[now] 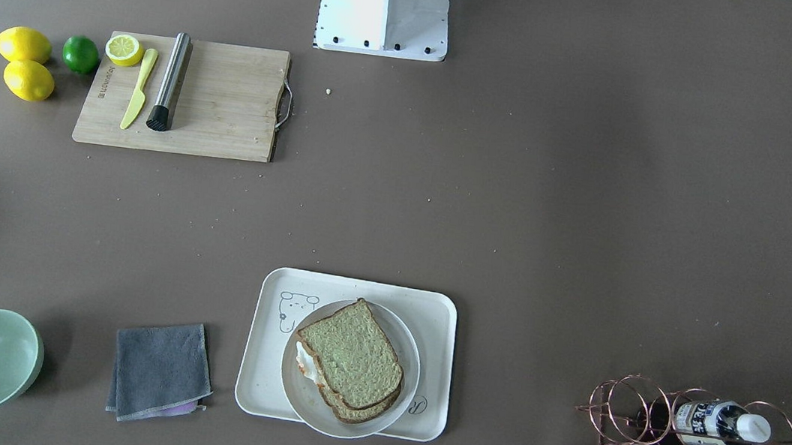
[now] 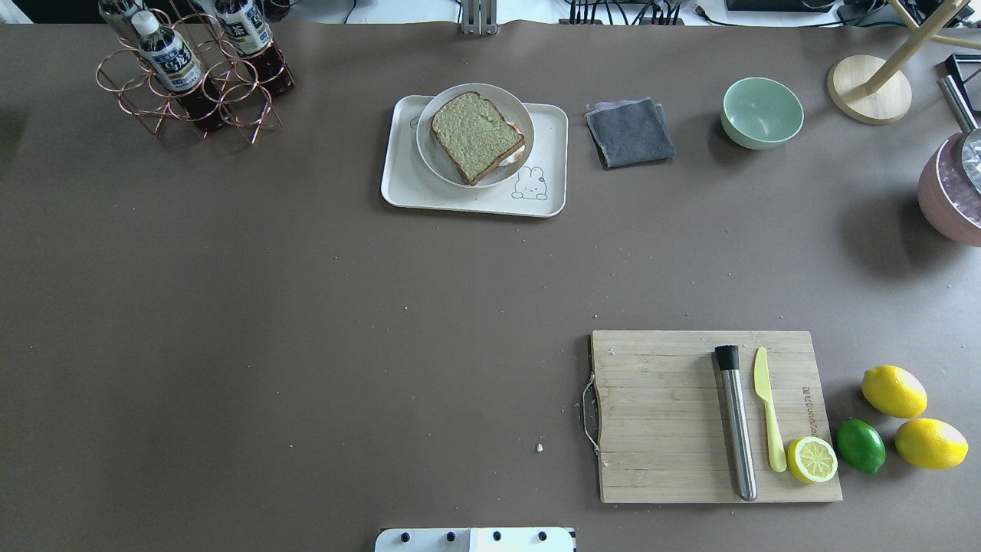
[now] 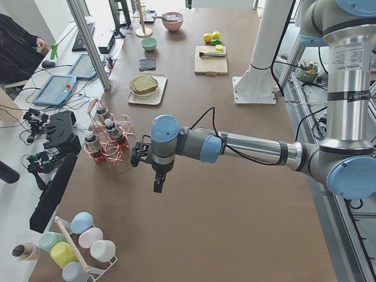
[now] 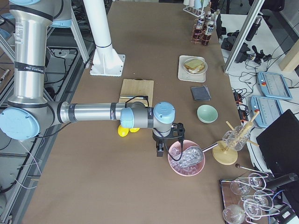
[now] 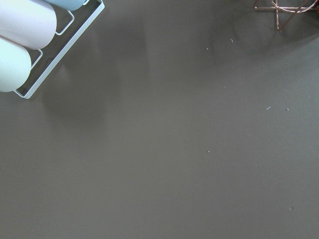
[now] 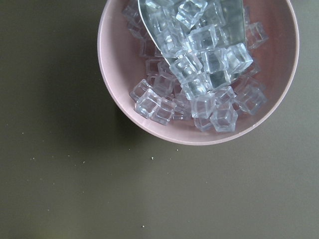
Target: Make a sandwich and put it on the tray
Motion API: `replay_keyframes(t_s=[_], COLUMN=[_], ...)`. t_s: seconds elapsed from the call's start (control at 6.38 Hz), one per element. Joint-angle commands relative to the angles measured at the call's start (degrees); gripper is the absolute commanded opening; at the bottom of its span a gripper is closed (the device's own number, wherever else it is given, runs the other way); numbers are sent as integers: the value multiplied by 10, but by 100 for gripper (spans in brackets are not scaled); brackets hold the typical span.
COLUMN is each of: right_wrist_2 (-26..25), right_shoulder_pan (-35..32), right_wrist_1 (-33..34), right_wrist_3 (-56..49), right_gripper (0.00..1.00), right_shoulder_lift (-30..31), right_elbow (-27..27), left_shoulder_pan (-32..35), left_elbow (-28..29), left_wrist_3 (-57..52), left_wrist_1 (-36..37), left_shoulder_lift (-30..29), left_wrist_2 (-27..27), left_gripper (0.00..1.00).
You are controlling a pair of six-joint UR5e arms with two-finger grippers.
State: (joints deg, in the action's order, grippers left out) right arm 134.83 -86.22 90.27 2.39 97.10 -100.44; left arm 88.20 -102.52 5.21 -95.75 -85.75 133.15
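The sandwich (image 1: 353, 357), two greenish-tan bread slices with white egg showing at one edge, lies on a round white plate (image 1: 299, 398). The plate stands on the cream-white tray (image 1: 261, 381). Sandwich (image 2: 475, 134) and tray (image 2: 467, 198) also show in the overhead view, at the table's far side. My left gripper (image 3: 157, 182) hangs above bare table near the bottle rack, far from the tray; I cannot tell if it is open or shut. My right gripper (image 4: 160, 149) hangs beside a pink bowl of ice, also far away; I cannot tell its state either.
A wooden cutting board (image 2: 667, 418) carries a yellow knife, a metal muddler and a half lemon. Two lemons (image 2: 893, 391) and a lime lie beside it. A grey cloth (image 2: 630, 132), a green bowl (image 2: 762, 113), a bottle rack (image 2: 191, 77) and the ice bowl (image 6: 199, 69) stand around.
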Motion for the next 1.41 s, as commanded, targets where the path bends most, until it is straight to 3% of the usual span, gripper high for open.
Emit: replay_keyframes(t_s=[0.0,1.25], right_wrist_2=[0,0], right_shoulder_pan=[0,0], right_wrist_1=[0,-1], right_wrist_3=[-1,0], right_gripper=[100,100], right_shoulder_lift=[-3,-6], right_elbow=[-2,-5], left_shoulder_pan=[0,-1], left_elbow=[1,3], left_wrist_3=[0,2], left_wrist_1=[0,0], left_shoulder_lift=[0,-14], left_wrist_2=[4,4], left_gripper=[97,97])
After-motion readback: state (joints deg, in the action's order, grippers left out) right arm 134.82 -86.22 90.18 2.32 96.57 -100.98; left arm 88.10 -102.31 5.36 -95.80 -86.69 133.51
